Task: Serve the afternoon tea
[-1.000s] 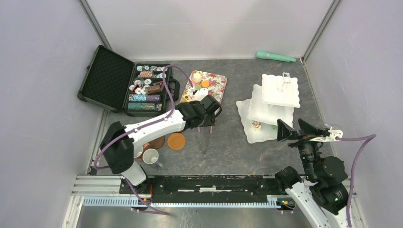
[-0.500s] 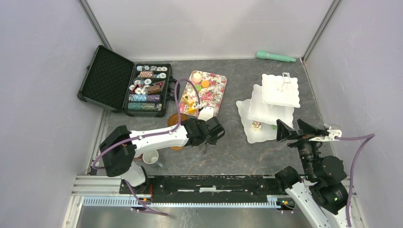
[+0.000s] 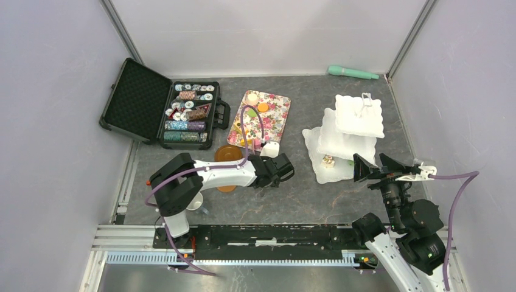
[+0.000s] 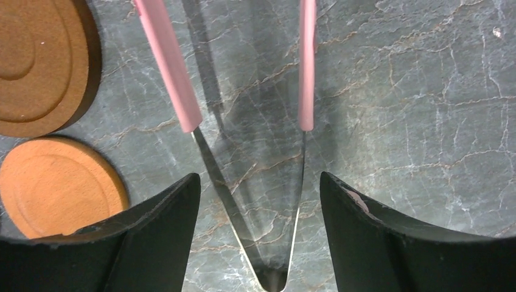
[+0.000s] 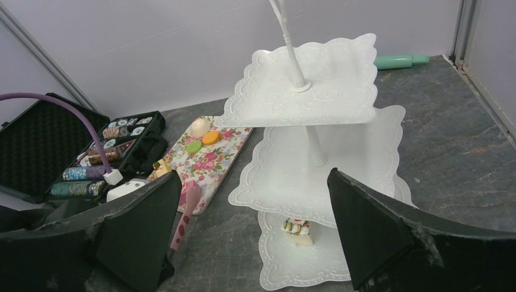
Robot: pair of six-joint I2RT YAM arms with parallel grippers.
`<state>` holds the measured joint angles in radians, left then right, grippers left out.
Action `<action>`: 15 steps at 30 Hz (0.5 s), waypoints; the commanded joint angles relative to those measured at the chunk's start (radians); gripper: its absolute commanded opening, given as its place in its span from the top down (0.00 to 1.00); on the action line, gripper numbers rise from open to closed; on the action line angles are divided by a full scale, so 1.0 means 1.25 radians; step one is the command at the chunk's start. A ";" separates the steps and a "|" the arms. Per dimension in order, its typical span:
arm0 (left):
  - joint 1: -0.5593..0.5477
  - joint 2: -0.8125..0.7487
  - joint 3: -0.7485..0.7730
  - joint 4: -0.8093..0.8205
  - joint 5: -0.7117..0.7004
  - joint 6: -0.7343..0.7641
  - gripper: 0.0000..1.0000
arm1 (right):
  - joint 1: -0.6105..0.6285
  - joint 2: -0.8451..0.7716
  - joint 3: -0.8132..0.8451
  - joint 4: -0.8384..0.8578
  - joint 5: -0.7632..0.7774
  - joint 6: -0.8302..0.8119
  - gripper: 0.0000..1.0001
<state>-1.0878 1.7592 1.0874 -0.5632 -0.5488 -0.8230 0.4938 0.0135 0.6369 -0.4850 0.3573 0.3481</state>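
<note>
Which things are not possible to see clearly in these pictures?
Top view: the left arm covers part of one mug; no other mug shows.
Left wrist view: the top edge cuts off the tongs' pink ends.

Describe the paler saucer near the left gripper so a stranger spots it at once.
In front of the open black chip case on the left of the table, two round saucers lie close together beside the left gripper. Take the one nearer the arm bases: the light orange saucer, not the dark brown saucer.
</note>
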 commanded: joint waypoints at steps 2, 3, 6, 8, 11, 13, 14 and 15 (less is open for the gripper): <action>0.004 0.035 0.056 0.038 -0.035 0.036 0.29 | 0.003 -0.029 -0.005 0.005 0.006 0.006 0.02; 0.006 0.040 0.064 0.033 -0.035 0.042 0.34 | 0.003 -0.027 -0.004 0.004 0.006 0.004 0.02; 0.016 0.042 0.080 0.024 -0.026 0.049 0.40 | 0.002 -0.025 0.002 0.001 0.007 -0.001 0.02; 0.026 0.044 0.093 0.014 -0.013 0.051 0.43 | 0.003 -0.027 0.002 0.001 0.011 -0.003 0.02; 0.032 0.046 0.117 -0.014 -0.010 0.051 0.45 | 0.003 -0.031 0.001 0.000 0.016 -0.003 0.02; 0.034 0.042 0.130 -0.023 -0.001 0.050 0.47 | 0.003 -0.032 0.001 -0.001 0.017 -0.003 0.02; 0.033 0.041 0.137 -0.032 0.003 0.048 0.48 | 0.003 -0.033 0.001 -0.002 0.017 -0.003 0.02; 0.034 0.041 0.147 -0.042 0.007 0.046 0.49 | 0.003 -0.033 0.001 -0.002 0.016 -0.003 0.02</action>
<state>-1.0489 1.8133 1.2041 -0.5800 -0.5407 -0.7902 0.4938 0.0124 0.6369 -0.4892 0.3637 0.3473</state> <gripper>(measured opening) 0.549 0.980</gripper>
